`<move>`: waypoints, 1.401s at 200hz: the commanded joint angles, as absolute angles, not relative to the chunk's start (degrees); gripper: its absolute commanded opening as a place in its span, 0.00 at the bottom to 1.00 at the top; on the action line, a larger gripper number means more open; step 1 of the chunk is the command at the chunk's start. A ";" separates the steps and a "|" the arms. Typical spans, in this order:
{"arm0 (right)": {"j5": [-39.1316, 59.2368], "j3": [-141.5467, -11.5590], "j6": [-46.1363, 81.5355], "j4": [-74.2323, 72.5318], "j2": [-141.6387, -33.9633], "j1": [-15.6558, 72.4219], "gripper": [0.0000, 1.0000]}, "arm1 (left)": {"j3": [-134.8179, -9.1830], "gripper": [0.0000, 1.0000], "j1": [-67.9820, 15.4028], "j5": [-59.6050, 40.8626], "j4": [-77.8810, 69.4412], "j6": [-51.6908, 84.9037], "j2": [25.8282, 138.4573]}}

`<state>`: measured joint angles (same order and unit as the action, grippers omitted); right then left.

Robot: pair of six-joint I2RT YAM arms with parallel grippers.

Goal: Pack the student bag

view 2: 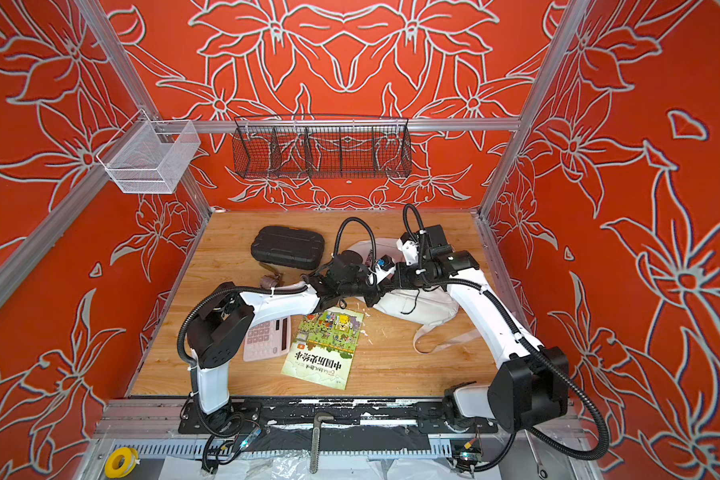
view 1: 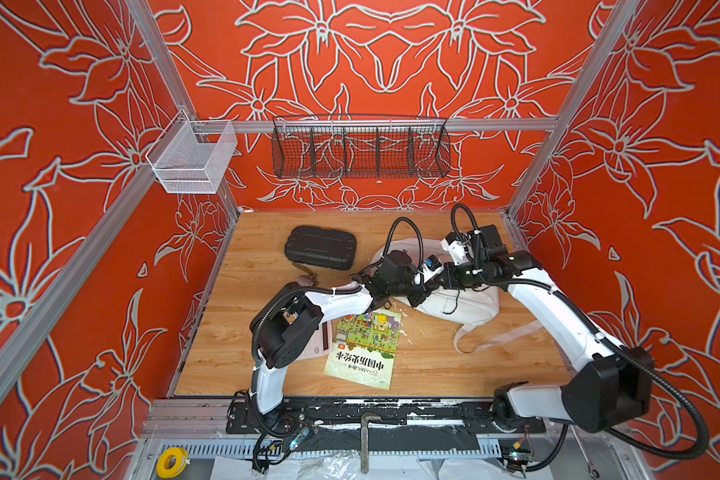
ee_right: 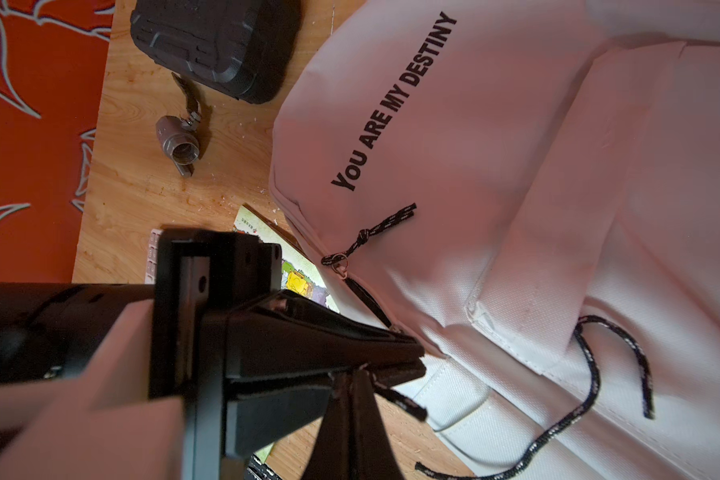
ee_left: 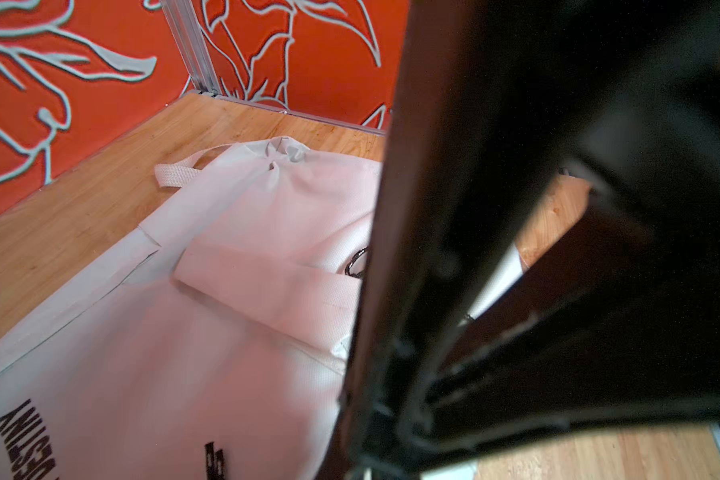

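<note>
We find the left claw (ee_right: 414, 358) shut at the backpack's (view 1: 468, 305) lower-left edge, the right claw's (ee_right: 352, 399) opening indeterminate beside it, and the backpack stretching upper left to lower right.

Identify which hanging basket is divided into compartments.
The black wire basket on the back rail; the white mesh basket at the corner has no dividers.

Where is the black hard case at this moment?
In both top views the black hard case lies toward the back left of the wooden table, left of the white backpack, with a metal valve just in front of it.
</note>
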<state>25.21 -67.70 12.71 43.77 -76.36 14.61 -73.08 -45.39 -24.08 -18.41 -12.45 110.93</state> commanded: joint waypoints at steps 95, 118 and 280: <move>21.68 -44.50 -32.48 36.50 -52.14 14.82 0.78 | -74.74 0.00 -43.22 -24.24 -18.43 -10.48 107.31; 25.64 -36.91 -38.90 27.98 -45.17 14.87 0.76 | -75.89 0.00 -41.86 -26.03 -18.54 -7.98 106.49; -1.10 -25.99 -59.77 -9.82 -50.84 20.21 0.65 | -89.54 0.00 -41.40 -31.65 -10.80 0.02 108.92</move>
<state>4.84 -25.41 -56.18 0.84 -47.94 19.99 -87.00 -41.15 -27.62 -10.07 -1.78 108.73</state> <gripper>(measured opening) 0.648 0.052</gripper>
